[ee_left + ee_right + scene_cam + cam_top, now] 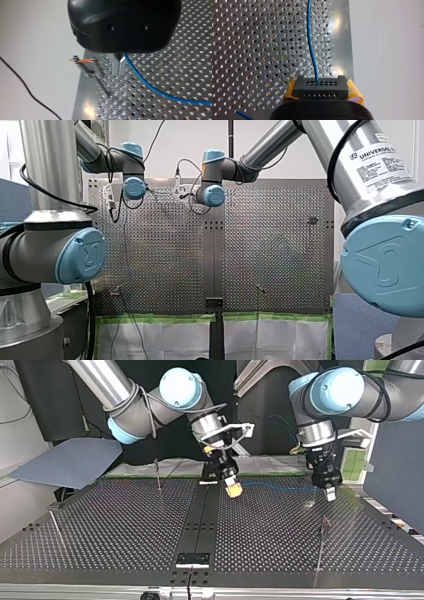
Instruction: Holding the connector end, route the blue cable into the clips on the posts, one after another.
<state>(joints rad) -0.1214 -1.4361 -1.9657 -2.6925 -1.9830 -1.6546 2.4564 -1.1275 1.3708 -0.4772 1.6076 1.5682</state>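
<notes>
Right fingers [355, 93] tight on the connector [320, 87], left fingers [117, 67] tight on the blue cable [150, 86].

Two grippers: my left gripper [330, 493], my right gripper [233, 489]. One blue cable [311, 50] between them. One black connector [320, 87] between my right gripper's two yellow pads [355, 93]. Three posts in the top view: near post [321, 542] beside my left gripper, thin post [157, 474] and edge post [54, 521] well beyond my right gripper.
</notes>
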